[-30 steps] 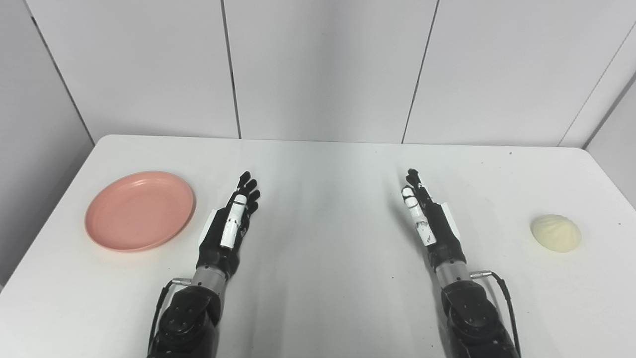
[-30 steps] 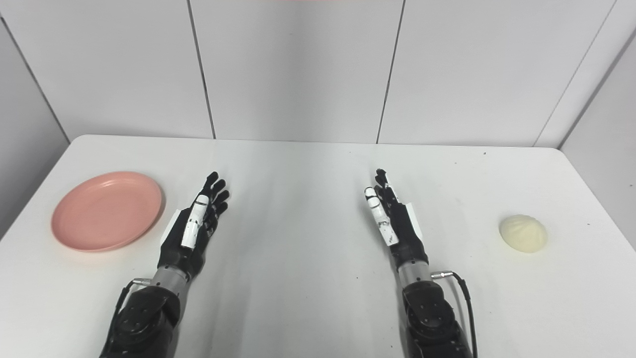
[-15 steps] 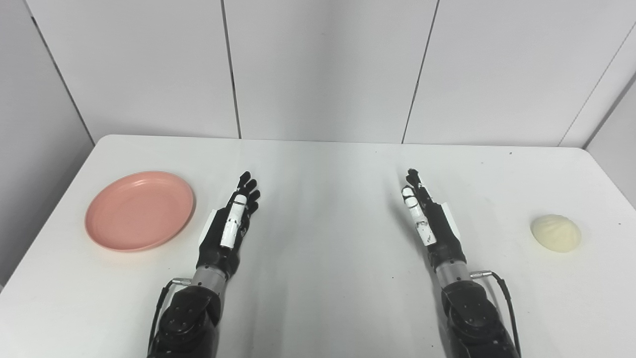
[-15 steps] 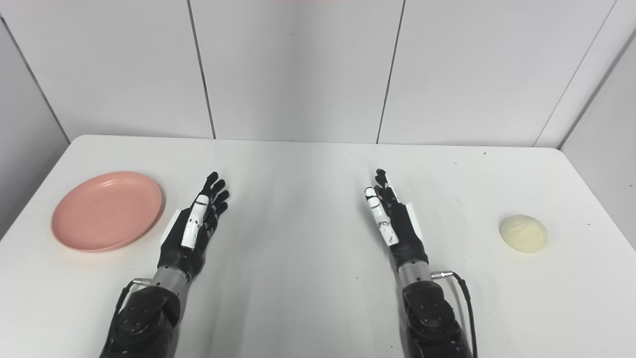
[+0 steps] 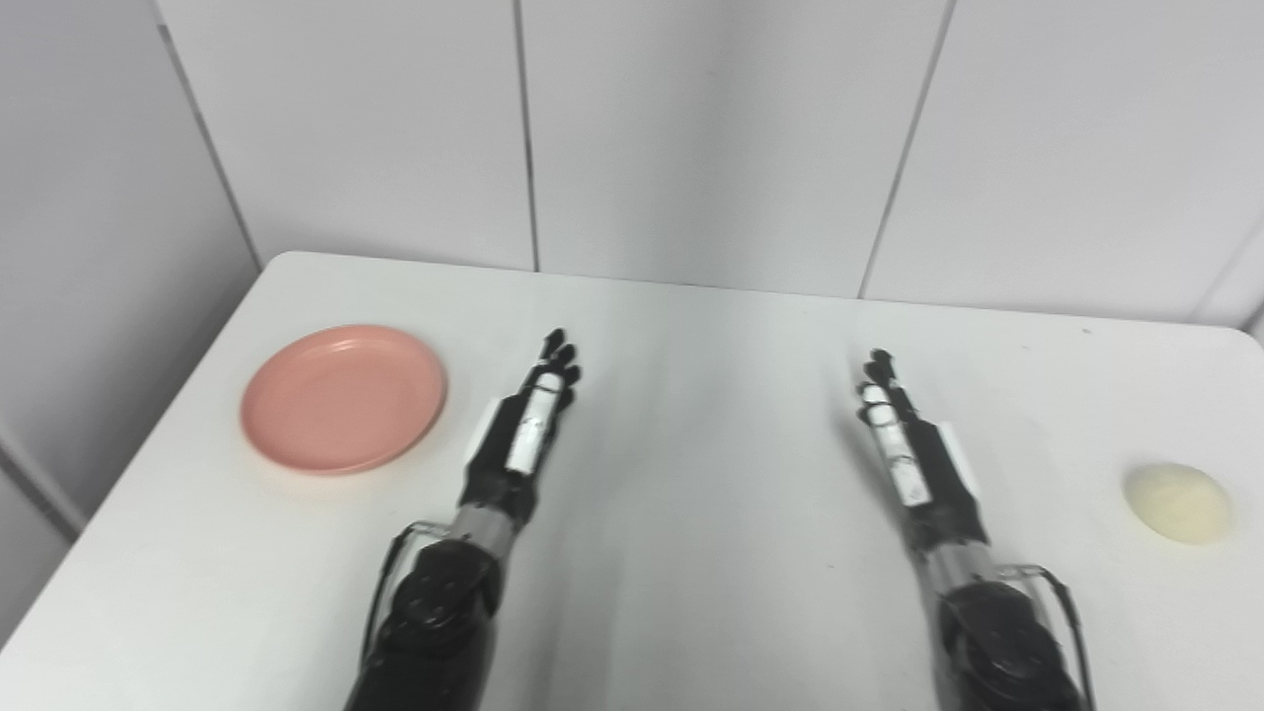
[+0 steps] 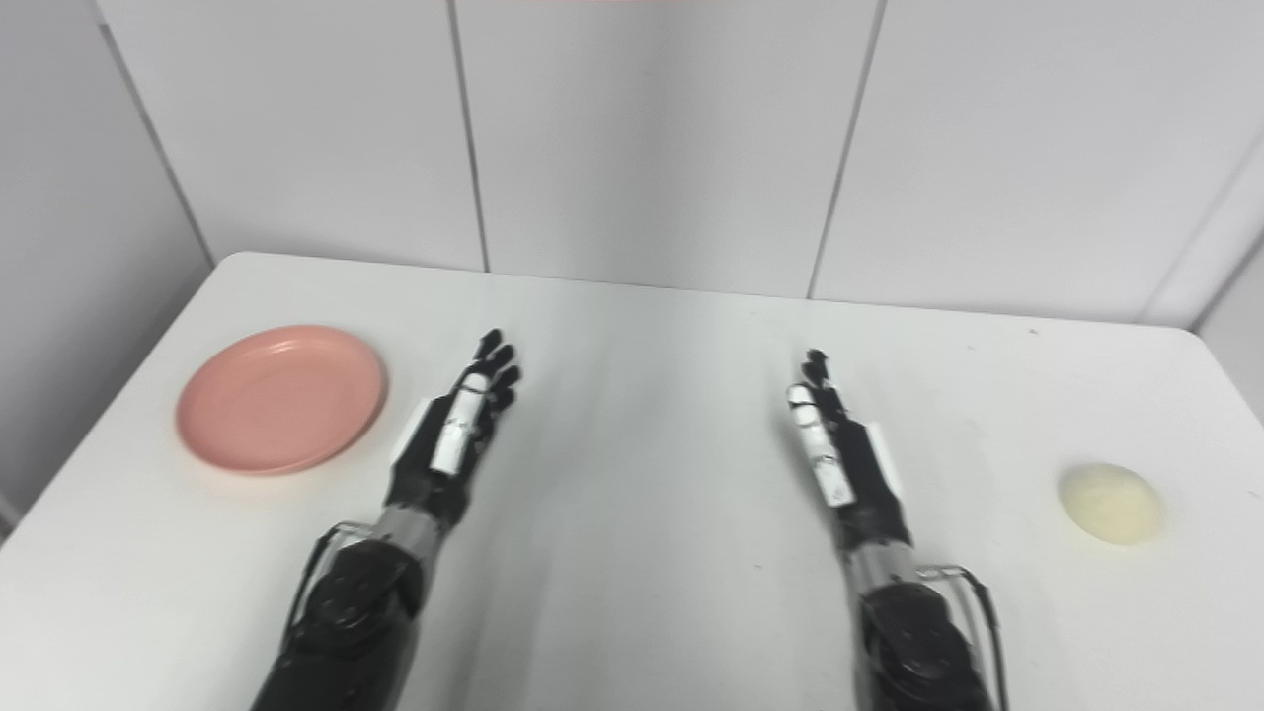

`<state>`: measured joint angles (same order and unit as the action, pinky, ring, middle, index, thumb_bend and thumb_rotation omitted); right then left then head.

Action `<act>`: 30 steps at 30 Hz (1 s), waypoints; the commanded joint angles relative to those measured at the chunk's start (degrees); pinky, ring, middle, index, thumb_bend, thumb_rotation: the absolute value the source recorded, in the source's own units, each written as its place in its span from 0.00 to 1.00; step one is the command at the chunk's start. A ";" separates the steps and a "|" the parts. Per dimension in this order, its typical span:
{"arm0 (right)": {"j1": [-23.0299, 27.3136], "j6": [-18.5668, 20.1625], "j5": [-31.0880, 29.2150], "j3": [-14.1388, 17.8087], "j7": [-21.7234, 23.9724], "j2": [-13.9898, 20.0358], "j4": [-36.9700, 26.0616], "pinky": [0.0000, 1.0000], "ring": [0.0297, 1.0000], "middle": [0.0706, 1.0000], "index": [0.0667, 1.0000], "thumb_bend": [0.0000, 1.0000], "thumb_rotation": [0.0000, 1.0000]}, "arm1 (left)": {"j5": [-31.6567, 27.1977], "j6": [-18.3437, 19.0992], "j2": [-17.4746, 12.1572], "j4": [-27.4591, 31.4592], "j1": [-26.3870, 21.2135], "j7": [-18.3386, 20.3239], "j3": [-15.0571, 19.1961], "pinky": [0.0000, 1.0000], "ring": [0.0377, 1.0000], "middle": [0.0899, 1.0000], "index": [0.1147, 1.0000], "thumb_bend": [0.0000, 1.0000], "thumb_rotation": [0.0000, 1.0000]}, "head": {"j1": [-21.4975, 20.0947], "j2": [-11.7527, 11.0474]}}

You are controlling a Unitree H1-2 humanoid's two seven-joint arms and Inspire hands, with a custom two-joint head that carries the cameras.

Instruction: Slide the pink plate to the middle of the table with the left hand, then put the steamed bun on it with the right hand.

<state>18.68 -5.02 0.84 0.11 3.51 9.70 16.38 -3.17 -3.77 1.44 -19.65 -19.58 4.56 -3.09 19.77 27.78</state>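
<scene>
Both arms are out over the white desk [image 5: 691, 553] and nothing is in play yet. The left hand [image 5: 521, 434] is held on its side with its fingers [image 5: 555, 357] stretched forward, holding nothing, just right of the pink plate [image 5: 344, 397] without touching it. The plate sits at the far left of the desk, near the edge. Over on the other side, the right hand [image 5: 913, 449] is also empty, fingers extended, and the steamed bun [image 5: 1177, 502] rests well off to its right, near the right edge.

So the slide has not begun. The danger here looks like the plate's shallow, smooth rim: a push that lands high or off-centre could tip it or spin it rather than carry it across, and a push the wrong way sends it toward that near left edge. Later, the bun looks soft and rounded, so a heavy squeeze could dent it and a light one could let it roll away.
</scene>
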 commanded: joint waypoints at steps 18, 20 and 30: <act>0.44 -3.28 -0.58 0.84 1.14 1.05 2.48 0.96 0.96 0.98 0.99 0.13 1.00 | 2.78 0.51 1.89 -5.09 0.47 -1.26 -1.50 1.00 0.98 0.99 1.00 0.40 1.00 | 0.95 -0.30; 0.47 -3.11 -0.78 0.82 1.47 1.18 2.47 0.97 0.96 0.98 0.99 0.14 1.00 | 2.42 1.30 2.07 -3.65 0.55 -1.25 -1.33 1.00 0.99 0.99 1.00 0.41 1.00 | 1.17 -0.31; 1.16 -4.30 -0.76 1.18 1.82 1.39 4.30 0.98 0.97 0.99 0.99 0.14 1.00 | 1.67 6.40 3.51 11.94 1.70 -2.11 -0.33 1.00 0.98 0.98 1.00 0.44 1.00 | 2.30 -0.92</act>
<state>20.78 -6.81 0.10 0.99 5.26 10.43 19.28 -0.99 1.97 4.53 -11.07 -16.78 2.61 -3.16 22.06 26.81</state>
